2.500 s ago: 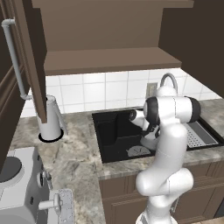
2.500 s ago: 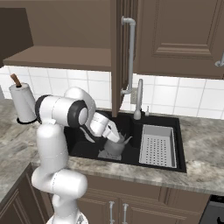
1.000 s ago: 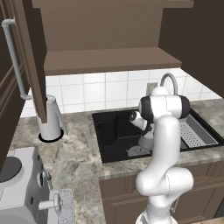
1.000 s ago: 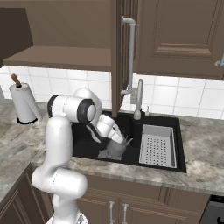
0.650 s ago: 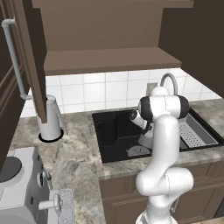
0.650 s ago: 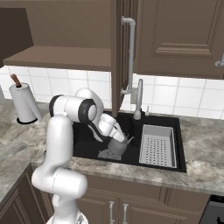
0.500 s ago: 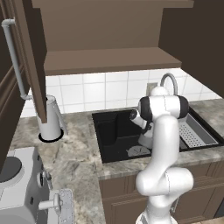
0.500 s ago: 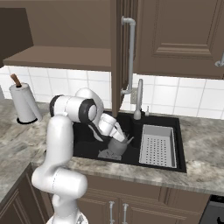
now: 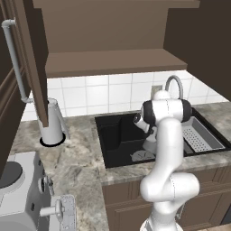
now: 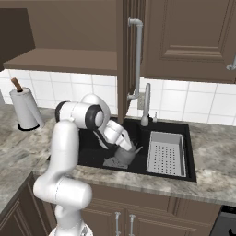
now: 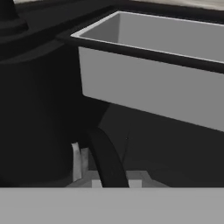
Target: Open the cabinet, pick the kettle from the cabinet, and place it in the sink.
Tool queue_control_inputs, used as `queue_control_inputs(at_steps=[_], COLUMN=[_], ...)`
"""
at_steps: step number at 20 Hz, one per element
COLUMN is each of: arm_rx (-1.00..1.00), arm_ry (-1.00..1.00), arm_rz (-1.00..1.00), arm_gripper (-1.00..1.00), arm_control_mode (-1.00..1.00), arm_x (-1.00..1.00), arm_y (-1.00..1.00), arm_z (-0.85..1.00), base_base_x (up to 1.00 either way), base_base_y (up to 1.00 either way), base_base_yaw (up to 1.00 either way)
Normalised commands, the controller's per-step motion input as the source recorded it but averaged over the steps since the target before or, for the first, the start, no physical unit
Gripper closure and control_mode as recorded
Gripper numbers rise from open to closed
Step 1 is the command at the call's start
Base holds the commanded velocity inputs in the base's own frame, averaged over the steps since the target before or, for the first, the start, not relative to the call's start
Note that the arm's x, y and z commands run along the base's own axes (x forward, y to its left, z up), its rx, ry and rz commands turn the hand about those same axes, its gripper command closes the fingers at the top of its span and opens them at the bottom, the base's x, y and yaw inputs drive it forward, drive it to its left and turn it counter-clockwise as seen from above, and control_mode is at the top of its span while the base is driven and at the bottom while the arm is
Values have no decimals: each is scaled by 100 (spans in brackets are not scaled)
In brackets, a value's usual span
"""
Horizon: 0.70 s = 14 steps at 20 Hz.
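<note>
gripper point(image 10: 129, 151) clamped on kettle point(image 10: 120, 159) handle, low in sink point(image 10: 92, 143), beside tray point(image 10: 166, 154) wall

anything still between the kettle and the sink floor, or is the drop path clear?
Nothing visible blocks it. The kettle is already down inside the sink, with the gripper shut on its top handle. The grey tray sits off to one side, apart from the kettle.

kettle point(image 10: 120, 157): body mostly hidden behind hand | gripper point(image 10: 127, 148): fingertips too small to tell | sink point(image 9: 109, 135): right part hidden by arm | cabinet point(image 9: 34, 58): top cut off
</note>
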Motion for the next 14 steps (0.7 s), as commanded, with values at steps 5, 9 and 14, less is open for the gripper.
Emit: queue_control_inputs(at_steps=[5, 9, 14], arm_rx=[0, 0, 0], arm_ry=[-7, -8, -3], arm_rz=[-10, -10, -8], arm_gripper=[100, 100, 100], arm_control_mode=[-100, -100, -100], arm_x=[-9, -13, -20], arm_y=[0, 0, 7], arm_z=[-43, -41, -45], base_base_x=[0, 0, 0], base_base_y=[0, 0, 0], base_base_yaw=[0, 0, 0])
